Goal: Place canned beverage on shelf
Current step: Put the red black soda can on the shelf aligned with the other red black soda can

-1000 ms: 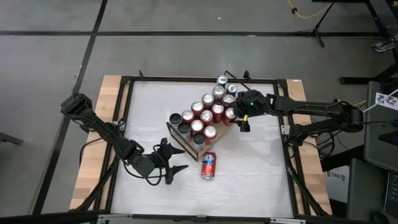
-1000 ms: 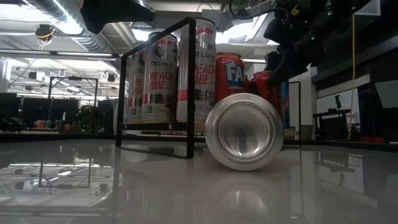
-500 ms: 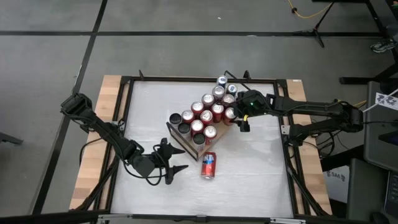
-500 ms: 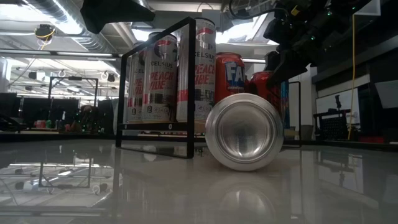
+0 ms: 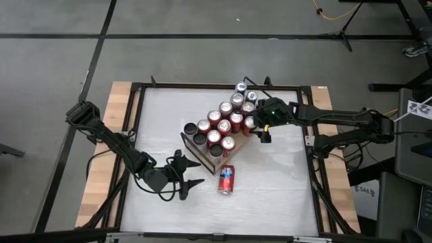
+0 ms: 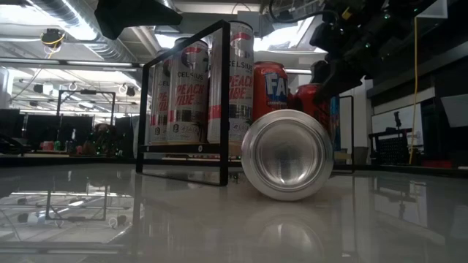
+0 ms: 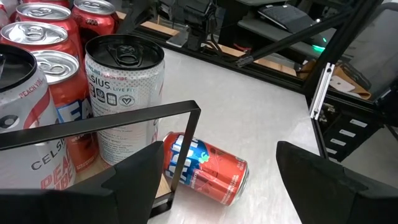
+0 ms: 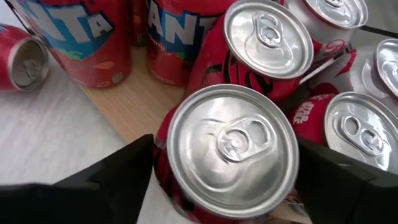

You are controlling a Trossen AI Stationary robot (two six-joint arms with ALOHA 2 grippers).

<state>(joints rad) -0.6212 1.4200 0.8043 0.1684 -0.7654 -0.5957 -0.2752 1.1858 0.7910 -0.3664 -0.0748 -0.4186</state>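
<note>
Robotics lab or workshop.
Bare ceiling ducts (image 6: 73, 29) hang over benches of equipment (image 6: 66, 139); a black-framed desk (image 5: 270, 196) stands on grey concrete floor (image 5: 202, 54) with a cable (image 5: 331, 12).

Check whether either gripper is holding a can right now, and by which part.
Left gripper: nothing, fingers open. Right gripper: around the sides of a red can on the shelf; whether it grips cannot be told.

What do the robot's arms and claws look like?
Both arms are dark and jointed, with black cables along them. The left gripper has two pointed black fingers. The right gripper is black too, with a small green light on its wrist.
</note>
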